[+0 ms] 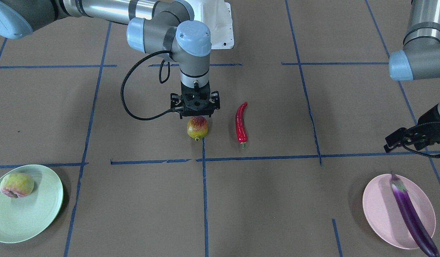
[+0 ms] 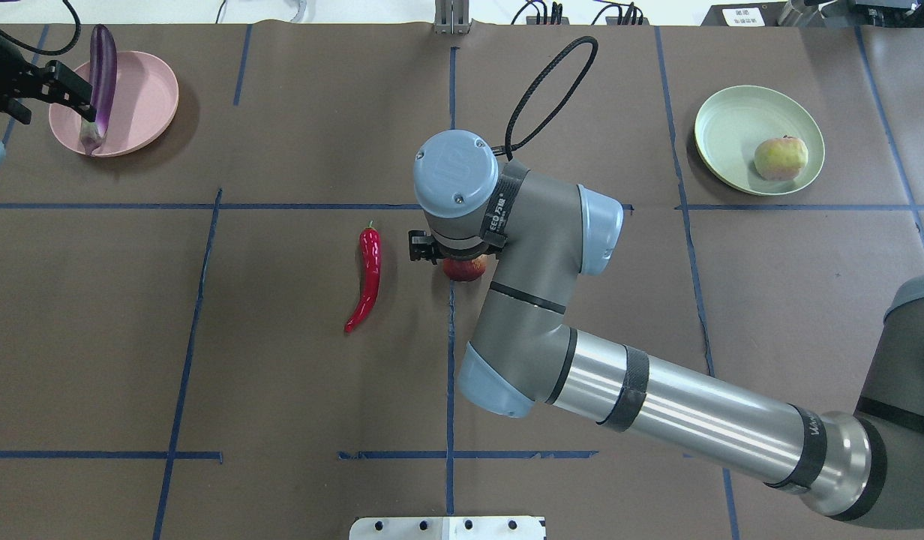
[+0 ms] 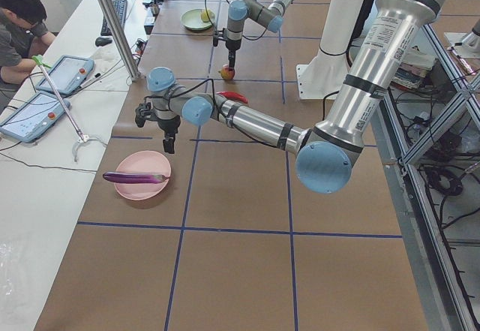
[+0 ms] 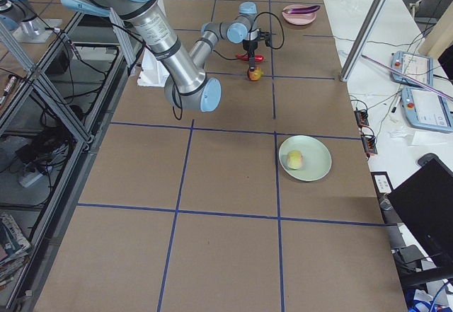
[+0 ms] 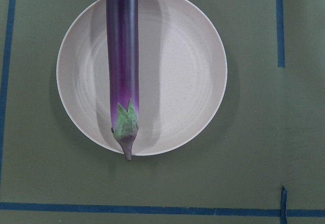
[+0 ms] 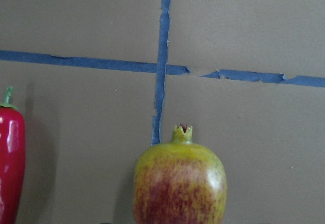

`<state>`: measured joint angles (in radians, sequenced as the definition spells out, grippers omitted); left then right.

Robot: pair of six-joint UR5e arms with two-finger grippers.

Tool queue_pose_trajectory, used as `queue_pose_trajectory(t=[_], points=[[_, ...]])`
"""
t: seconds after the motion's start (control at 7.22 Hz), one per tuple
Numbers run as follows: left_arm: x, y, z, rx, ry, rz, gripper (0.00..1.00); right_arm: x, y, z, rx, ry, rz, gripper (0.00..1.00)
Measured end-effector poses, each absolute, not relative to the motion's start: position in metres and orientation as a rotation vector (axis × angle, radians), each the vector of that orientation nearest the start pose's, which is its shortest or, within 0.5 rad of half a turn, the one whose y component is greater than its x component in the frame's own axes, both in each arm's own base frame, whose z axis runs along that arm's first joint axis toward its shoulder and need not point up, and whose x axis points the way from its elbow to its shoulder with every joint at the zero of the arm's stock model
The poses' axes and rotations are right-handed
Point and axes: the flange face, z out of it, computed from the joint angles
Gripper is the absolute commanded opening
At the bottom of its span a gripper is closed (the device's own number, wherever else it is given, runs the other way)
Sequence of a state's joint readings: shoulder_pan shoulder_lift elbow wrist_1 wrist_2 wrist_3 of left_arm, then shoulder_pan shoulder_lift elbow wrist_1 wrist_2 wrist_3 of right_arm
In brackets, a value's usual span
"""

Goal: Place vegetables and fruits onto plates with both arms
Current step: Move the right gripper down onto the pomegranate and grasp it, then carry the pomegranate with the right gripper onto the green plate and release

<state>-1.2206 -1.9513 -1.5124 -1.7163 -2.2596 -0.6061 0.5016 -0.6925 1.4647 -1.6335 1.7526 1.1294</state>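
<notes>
The red-and-yellow pomegranate (image 1: 197,127) sits on the table at the centre. My right gripper (image 1: 195,117) points straight down just above it, jaws spread, and I see no grip on it. The right wrist view shows the pomegranate (image 6: 180,183) close below. The red chili pepper (image 1: 240,123) lies beside it. The purple eggplant (image 1: 411,214) lies across the pink plate (image 1: 379,210). My left gripper (image 2: 53,101) hovers open and empty by that plate. The pale green fruit (image 1: 16,185) rests on the mint green plate (image 1: 27,221).
Blue tape lines (image 1: 205,200) cross the brown table cover. The white base block (image 1: 220,25) stands behind the right arm. An operator with tablets (image 3: 45,91) sits at the side bench in the exterior left view.
</notes>
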Motion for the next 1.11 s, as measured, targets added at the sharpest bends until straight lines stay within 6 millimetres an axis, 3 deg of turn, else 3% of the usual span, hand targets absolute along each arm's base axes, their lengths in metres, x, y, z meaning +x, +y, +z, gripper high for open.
queue_pose_trajectory(t=[0.55, 0.69, 0.83, 1.11], points=[[0.162, -0.636, 0.458, 0.083, 0.805, -0.077, 1.0, -0.628, -0.469, 0.19, 0.162, -0.665, -0.021, 0.97], [0.162, -0.636, 0.459, 0.083, 0.804, -0.078, 1.0, -0.635, -0.474, 0.197, 0.164, -0.665, -0.022, 0.37], [0.163, -0.636, 0.459, 0.08, 0.804, -0.081, 1.0, -0.639, -0.476, 0.201, 0.166, -0.664, -0.027, 0.04], [0.168, -0.634, 0.46, 0.072, 0.802, -0.086, 1.0, -0.639, -0.479, 0.201, 0.172, -0.663, -0.042, 0.03]])
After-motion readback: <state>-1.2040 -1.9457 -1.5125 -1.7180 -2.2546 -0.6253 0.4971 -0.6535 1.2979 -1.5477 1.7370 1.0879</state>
